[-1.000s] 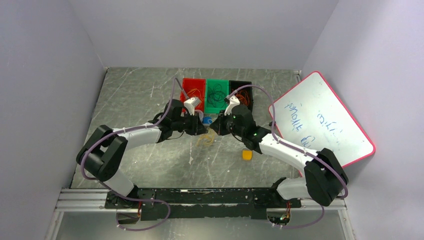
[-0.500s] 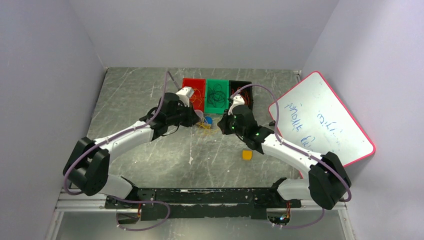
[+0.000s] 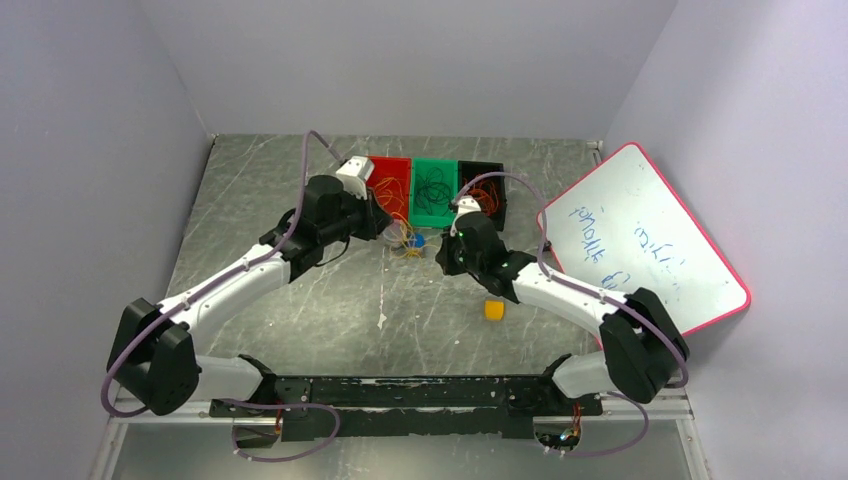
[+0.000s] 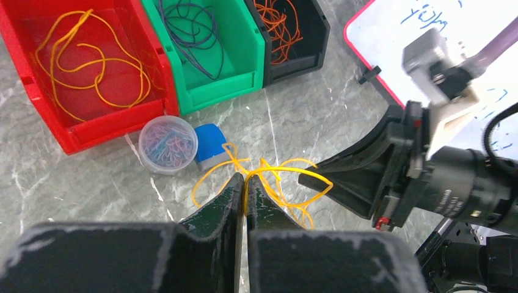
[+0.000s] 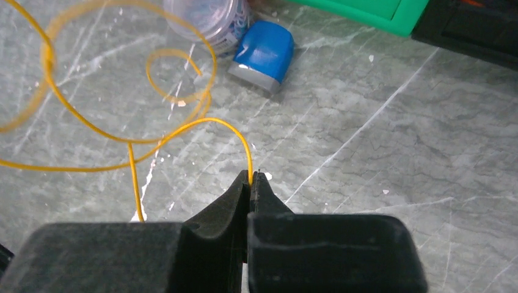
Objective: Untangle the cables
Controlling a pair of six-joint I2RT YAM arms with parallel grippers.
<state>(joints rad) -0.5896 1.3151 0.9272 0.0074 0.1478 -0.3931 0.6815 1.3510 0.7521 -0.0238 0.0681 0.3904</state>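
A loose tangle of yellow-orange cable [image 4: 285,168] lies on the marbled table in front of the bins and is partly lifted. My left gripper [image 4: 245,180] is shut on one strand of it. My right gripper [image 5: 251,176] is shut on another strand of the same cable [image 5: 247,152]. In the top view the two grippers, left [image 3: 392,232] and right [image 3: 442,252], face each other a short way apart over the tangle [image 3: 408,247]. More cables lie sorted in the bins: yellow-orange [image 4: 91,61], dark purple [image 4: 195,36] and red-orange [image 4: 278,27].
The red bin [image 4: 110,131], green bin [image 4: 214,97] and black bin [image 4: 293,64] stand side by side at the back. A clear tub of paper clips [image 4: 168,143] and a blue block [image 4: 211,143] sit beside the tangle. A whiteboard [image 3: 640,240] leans at the right. A small yellow block [image 3: 493,309] lies nearer.
My left arm has stretched away and to the left, toward the red bin, and its gripper has shut on the yellow cable. The tangle has shifted back with it. My right gripper has sunk slightly.
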